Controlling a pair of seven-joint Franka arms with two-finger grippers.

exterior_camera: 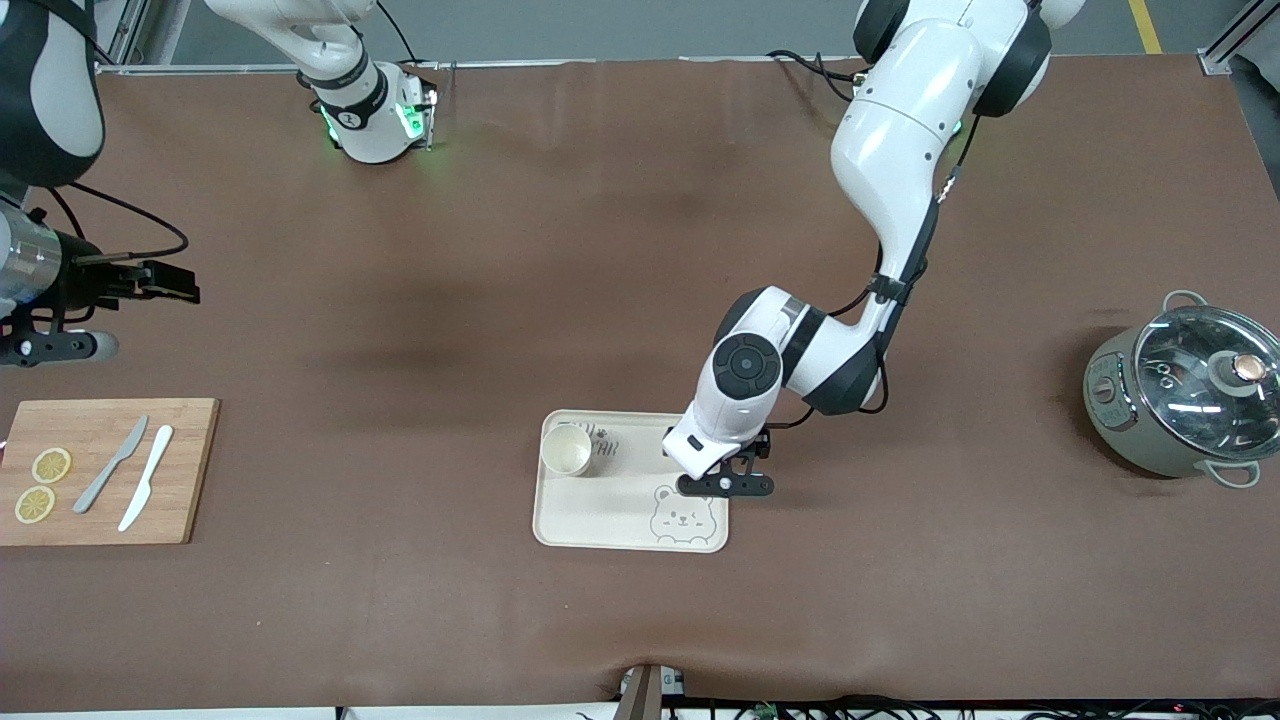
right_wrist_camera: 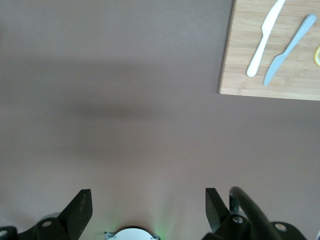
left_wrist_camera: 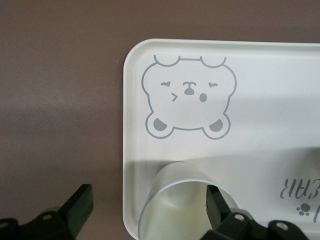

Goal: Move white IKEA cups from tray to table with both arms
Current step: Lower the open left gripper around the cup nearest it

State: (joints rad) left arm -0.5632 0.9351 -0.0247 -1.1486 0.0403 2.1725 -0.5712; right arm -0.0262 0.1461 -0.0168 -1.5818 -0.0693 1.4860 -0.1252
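Note:
A cream bear tray lies mid-table. One white cup stands upright on the tray's corner that is farther from the front camera, toward the right arm's end. The second white cup stands on the tray near a corner beside the bear drawing. In the front view my left hand hides it. My left gripper is low over that tray edge and open. One finger is inside the cup and the other is well outside it. My right gripper is moving, open and empty above bare table at the right arm's end.
A wooden cutting board with two knives and lemon slices lies at the right arm's end, near the front camera. A grey pot with a glass lid stands at the left arm's end.

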